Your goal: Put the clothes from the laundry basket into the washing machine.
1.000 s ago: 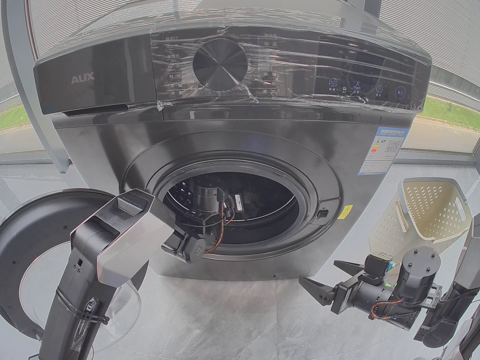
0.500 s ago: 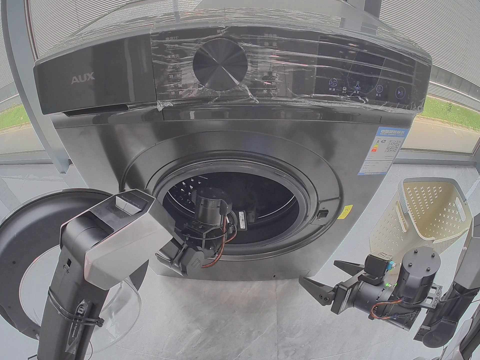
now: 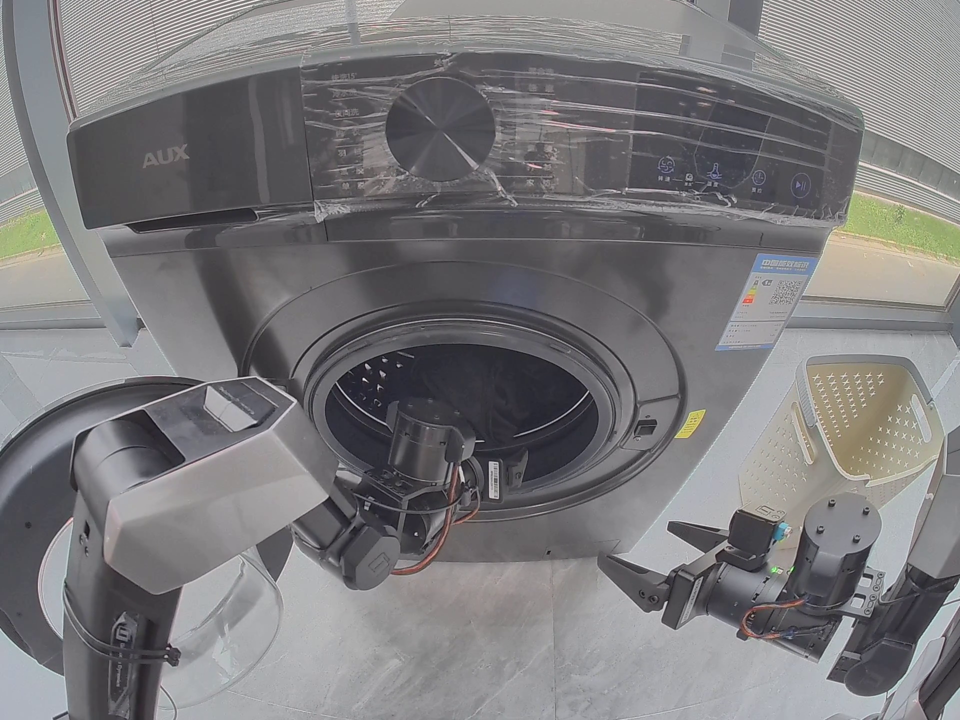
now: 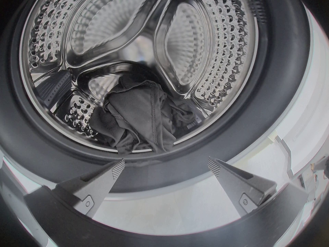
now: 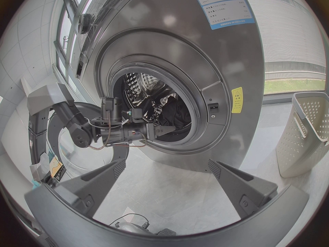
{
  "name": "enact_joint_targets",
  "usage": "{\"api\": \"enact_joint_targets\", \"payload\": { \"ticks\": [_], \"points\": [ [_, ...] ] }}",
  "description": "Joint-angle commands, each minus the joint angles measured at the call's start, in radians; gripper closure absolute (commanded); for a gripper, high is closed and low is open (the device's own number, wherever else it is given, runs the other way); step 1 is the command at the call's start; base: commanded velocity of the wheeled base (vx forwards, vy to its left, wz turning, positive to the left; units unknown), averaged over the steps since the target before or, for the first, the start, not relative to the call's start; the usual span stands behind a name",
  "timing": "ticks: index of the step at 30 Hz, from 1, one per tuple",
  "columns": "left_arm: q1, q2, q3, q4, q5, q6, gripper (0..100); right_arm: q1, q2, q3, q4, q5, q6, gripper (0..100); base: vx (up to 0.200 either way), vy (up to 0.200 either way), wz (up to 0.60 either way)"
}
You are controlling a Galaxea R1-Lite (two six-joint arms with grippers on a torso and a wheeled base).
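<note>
Left wrist view shows you the left gripper (image 4: 165, 162) with its fingers (image 4: 99, 182) spread and empty, at the mouth of the washing machine (image 3: 480, 282). Past them the dark clothes (image 4: 140, 117) lie heaped low in the drum (image 4: 185, 38), so the drop looks made. The right gripper (image 3: 635, 542), likewise spread and empty, hangs low near the laundry basket (image 3: 860, 422), whose bottom is hidden. Next, you need to clear the left arm from the doorway and check the basket for more.
</note>
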Motion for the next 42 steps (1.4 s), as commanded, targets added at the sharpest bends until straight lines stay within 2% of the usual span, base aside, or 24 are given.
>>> {"api": "enact_joint_targets", "payload": {
  "ticks": [1,7,9,12,13,14,19,22,25,26,28,30,31,33,35,37,42],
  "points": [
    [-0.045,-0.122,0.128,-0.003,0.001,-0.001,0,0.0,-0.001,0.002,-0.011,-0.001,0.0,0,0.0,0.0,0.0],
    [-0.094,-0.238,0.265,-0.015,-0.001,-0.011,0,0.002,-0.003,0.005,-0.011,-0.001,0.0,0,0.0,0.0,0.0],
    [-0.104,-0.289,0.303,-0.021,-0.001,-0.026,0,0.0,-0.006,0.007,-0.011,-0.001,0.0,0,0.0,0.0,0.0],
    [-0.126,-0.39,0.369,-0.021,-0.001,-0.073,0,0.0,-0.015,0.01,-0.011,-0.004,0.0,0,0.0,0.0,0.0],
    [-0.126,-0.39,0.369,-0.021,-0.001,-0.073,0,0.0,-0.015,0.01,-0.011,-0.004,0.0,0,0.0,0.0,0.0],
    [-0.144,-0.458,0.419,-0.018,-0.001,-0.097,0,-0.001,-0.03,0.011,-0.009,-0.013,-0.001,0,0.0,0.0,0.0],
    [-0.175,-0.597,0.515,-0.01,-0.001,-0.116,0,-0.001,-0.055,0.013,-0.009,-0.027,-0.001,0,0.0,0.0,0.0],
    [-0.18,-0.718,0.614,0.0,0.002,-0.138,0,-0.012,-0.095,0.03,-0.009,-0.03,-0.03,0,0.0,0.0,0.0],
    [-0.166,-0.784,0.674,-0.003,0.021,-0.138,0,-0.012,-0.122,0.054,-0.009,-0.038,-0.04,0,0.0,0.0,0.0],
    [-0.16,-0.869,0.746,-0.001,0.034,-0.138,0,-0.017,-0.159,0.077,-0.009,-0.072,-0.04,0,0.0,0.0,0.0],
    [-0.152,-0.929,0.797,-0.012,0.036,-0.138,0,-0.017,-0.214,0.086,-0.006,-0.104,-0.05,0,0.0,0.0,0.0],
    [-0.144,-0.97,0.815,-0.014,0.036,-0.136,0,-0.02,-0.25,0.086,-0.004,-0.121,-0.07,0,0.0,0.0,0.0],
    [-0.138,-1.01,0.832,-0.012,0.033,-0.135,0,-0.033,-0.267,0.086,-0.001,-0.135,-0.096,0,0.0,0.0,0.0],
    [-0.13,-1.033,0.846,-0.01,0.031,-0.127,0,-0.047,-0.274,0.086,0.002,-0.145,-0.11,0,0.0,0.0,0.0],
    [-0.115,-1.062,0.864,-0.012,0.03,-0.116,0,-0.069,-0.288,0.086,0.009,-0.158,-0.124,0,0.0,0.0,0.0],
    [-0.094,-1.103,0.895,-0.007,0.03,-0.078,0,-0.095,-0.331,0.086,0.051,-0.161,-0.127,0,0.0,0.0,0.0],
    [-0.058,-1.125,0.935,-0.01,0.031,-0.054,0,-0.098,-0.415,0.086,0.174,-0.161,-0.129,0,-0.08,0.0,0.0]
  ]
}}
